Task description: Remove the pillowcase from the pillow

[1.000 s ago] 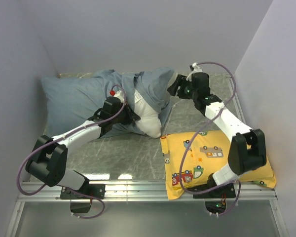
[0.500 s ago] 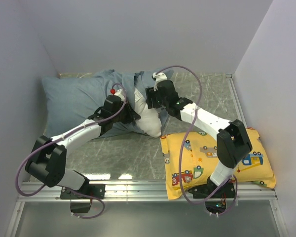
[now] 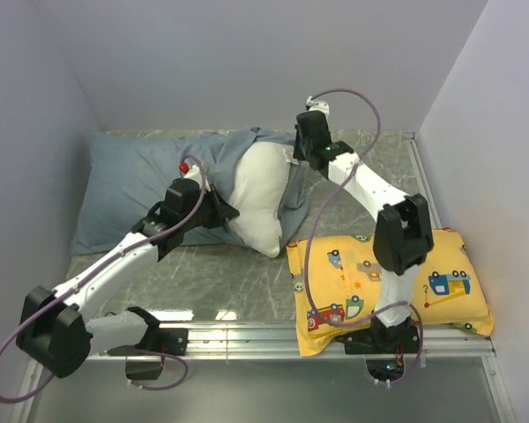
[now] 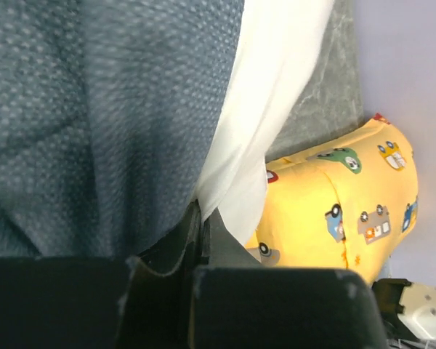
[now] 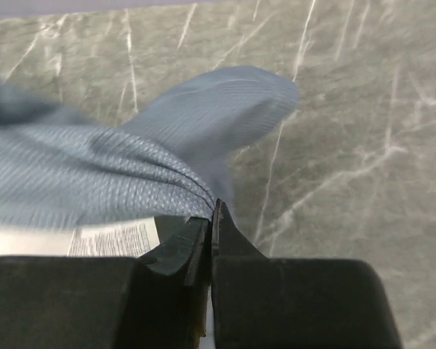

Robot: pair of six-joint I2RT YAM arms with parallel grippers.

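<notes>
Tabletop, overhead view: you have the blue-grey fabric pillowcase (image 3: 132, 181) lying across the rear left of the grey marbled table (image 3: 238, 278). Its open end is bunched round the plump white pillow (image 3: 260, 198). The pillow's bare end bulges out toward table centre; the rest is hidden inside the cover.

Your left gripper (image 4: 203, 225) has its jaws pressed together right at the line where blue cloth meets white. From the left wrist cam you can't tell which of the two fabrics is caught btwn the dark fingertips (image 4: 192, 236).

Your right gripper (image 5: 211, 218) reaches in from the right side, jaws closed, pinching the hem of the pillowcase. A loose blue flap spills past the tips onto the marble. A white printed label (image 5: 112, 238) shows just left of the fingers, under the hem; text too small to read.

Near right, the yellow cartoon-vehicle print pillow (image 3: 441, 286) lies flat by the table's front edge. Its corner is just beside the white pillow's near end, w/ the right arm crossing above it.
</notes>
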